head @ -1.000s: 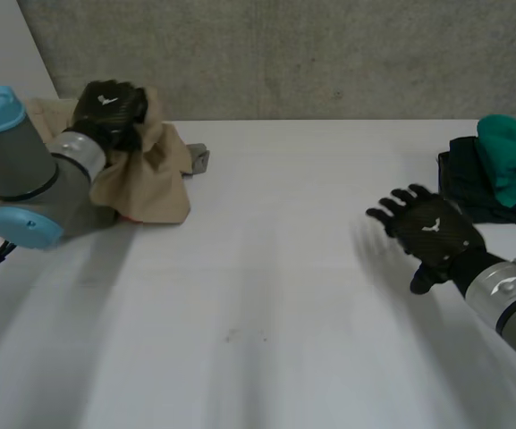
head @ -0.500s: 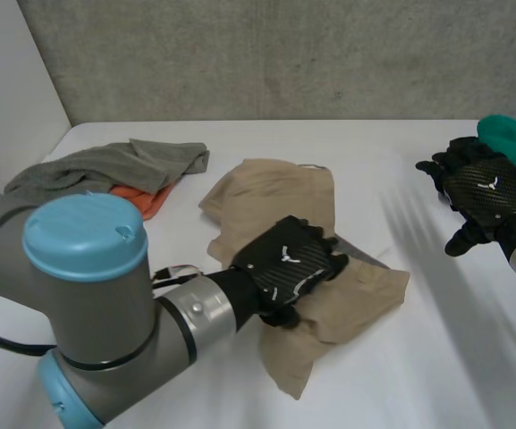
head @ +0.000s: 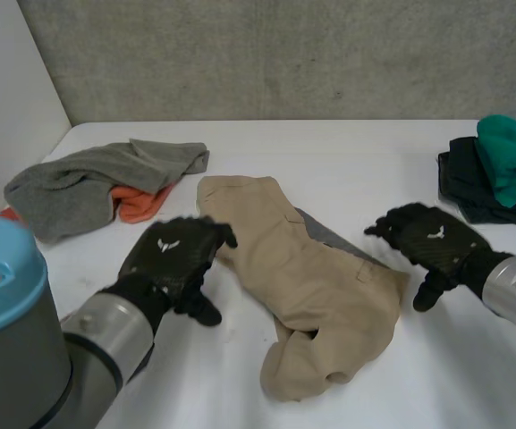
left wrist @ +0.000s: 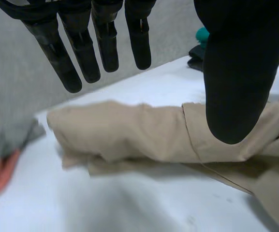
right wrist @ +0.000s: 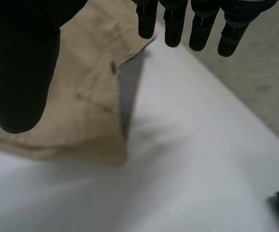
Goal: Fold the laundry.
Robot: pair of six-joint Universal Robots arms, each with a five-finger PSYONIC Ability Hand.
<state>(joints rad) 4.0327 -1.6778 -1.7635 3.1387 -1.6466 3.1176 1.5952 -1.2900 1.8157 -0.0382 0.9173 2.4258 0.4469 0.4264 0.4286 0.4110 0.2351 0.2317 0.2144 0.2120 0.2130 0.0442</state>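
Observation:
A beige garment [head: 311,286] lies crumpled in the middle of the white table [head: 356,152], a grey lining showing along its right side. My left hand [head: 173,261] hovers just left of it, fingers [left wrist: 74,53] straight and apart from the thumb, holding nothing; the beige garment [left wrist: 129,133] lies under the palm in the left wrist view. My right hand [head: 432,241] hangs open beside the garment's right edge. Its fingers [right wrist: 178,24] are spread above the beige garment's corner [right wrist: 95,92], not touching it.
A grey cloth [head: 97,179] over an orange one [head: 137,204] lies at the back left. A stack of dark and teal folded clothes [head: 499,170] sits at the right edge. Bare table lies in front of both hands.
My left hand carried the beige garment from the back-left pile to the table's middle, let it go and drew back left. The right hand swung out and returned beside the garment.

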